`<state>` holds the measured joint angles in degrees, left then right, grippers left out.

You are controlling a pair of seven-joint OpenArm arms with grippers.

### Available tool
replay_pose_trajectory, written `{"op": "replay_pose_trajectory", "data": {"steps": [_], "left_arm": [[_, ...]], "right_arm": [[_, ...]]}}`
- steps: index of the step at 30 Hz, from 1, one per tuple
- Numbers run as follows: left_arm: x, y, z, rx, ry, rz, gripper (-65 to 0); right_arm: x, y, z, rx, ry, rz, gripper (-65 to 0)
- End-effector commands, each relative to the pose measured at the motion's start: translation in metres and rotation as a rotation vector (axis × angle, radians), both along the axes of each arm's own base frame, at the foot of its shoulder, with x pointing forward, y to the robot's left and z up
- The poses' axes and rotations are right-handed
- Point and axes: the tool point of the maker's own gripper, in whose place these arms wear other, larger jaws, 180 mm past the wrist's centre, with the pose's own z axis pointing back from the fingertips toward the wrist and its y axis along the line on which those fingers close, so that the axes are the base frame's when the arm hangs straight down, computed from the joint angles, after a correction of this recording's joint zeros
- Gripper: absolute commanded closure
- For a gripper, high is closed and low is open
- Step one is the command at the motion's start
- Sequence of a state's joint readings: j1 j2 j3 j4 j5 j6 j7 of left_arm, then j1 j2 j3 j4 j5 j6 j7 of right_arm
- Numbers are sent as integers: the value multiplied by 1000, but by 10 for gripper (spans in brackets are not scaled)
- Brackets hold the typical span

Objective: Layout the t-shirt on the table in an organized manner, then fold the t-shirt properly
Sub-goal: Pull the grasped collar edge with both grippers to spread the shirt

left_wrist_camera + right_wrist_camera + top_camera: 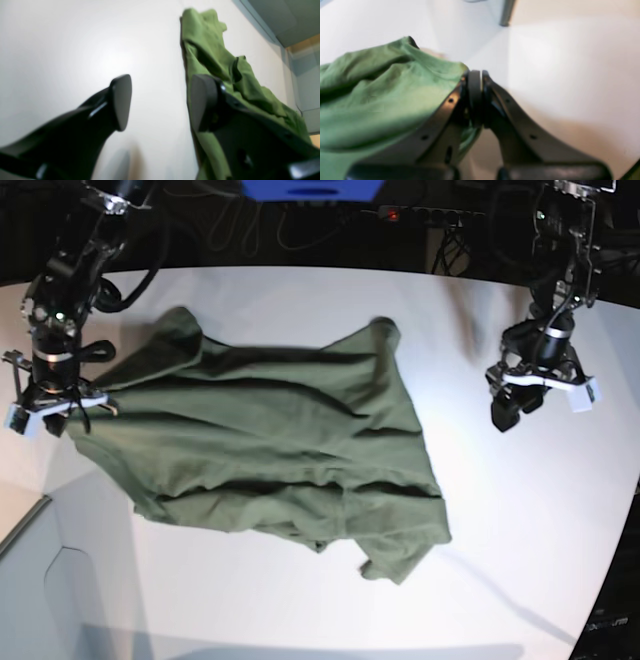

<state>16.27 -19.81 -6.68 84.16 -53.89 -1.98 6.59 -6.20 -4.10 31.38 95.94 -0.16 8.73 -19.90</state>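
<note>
The right gripper (475, 100) is pinching an edge of the t-shirt (270, 450), apparently to pull the rumpled cloth flat on the table (520, 520), while the left gripper (160, 102) is hovering partly open and empty, the shirt just beside its fingers.

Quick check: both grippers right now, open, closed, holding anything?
Left gripper: open, holding nothing.
Right gripper: shut on the t-shirt edge.
</note>
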Motion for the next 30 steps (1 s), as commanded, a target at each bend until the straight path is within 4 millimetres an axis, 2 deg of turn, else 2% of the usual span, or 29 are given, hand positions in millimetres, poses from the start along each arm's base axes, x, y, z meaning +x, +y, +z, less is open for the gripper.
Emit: {"op": "replay_pose_trajectory", "data": {"steps": [1, 3, 6, 10, 13, 17, 22, 25, 27, 28, 30], "left_arm": [[7, 2, 12, -1, -46, 3, -362], [7, 1, 10, -1, -41, 3, -366], [8, -16, 5, -34, -38, -7, -428], [21, -35, -10, -59, -14, -34, -523], [36, -54, -25, -81, 17, -61, -528], [49, -81, -42, -114, 52, -90, -527], [56, -121, -56, -126, 94, -170, -526], [54, -142, -66, -107, 126, -237, -525], [50, -149, -72, -98, 147, -263, -516], [49, -151, -73, -98, 149, -268, -487], [47, -151, -75, -102, 154, -266, -350]], "right_arm": [[8, -3, 8, -11, -31, 2, 0], [11, -8, 0, -6, -10, 2, -12], [10, -11, -4, -8, 3, 3, -119], [7, -9, 8, -27, -22, 3, -267], [3, 0, 26, -37, -68, 3, -320], [2, 25, 32, -14, -92, 31, -325], [1, 64, 17, 11, -46, 144, -325], [-1, 72, 13, 18, -36, 166, -325], [-2, 72, 12, 18, -33, 166, -325], [-2, 72, 11, 19, -30, 166, -325], [-2, 73, 11, 19, -30, 167, -325]]}}
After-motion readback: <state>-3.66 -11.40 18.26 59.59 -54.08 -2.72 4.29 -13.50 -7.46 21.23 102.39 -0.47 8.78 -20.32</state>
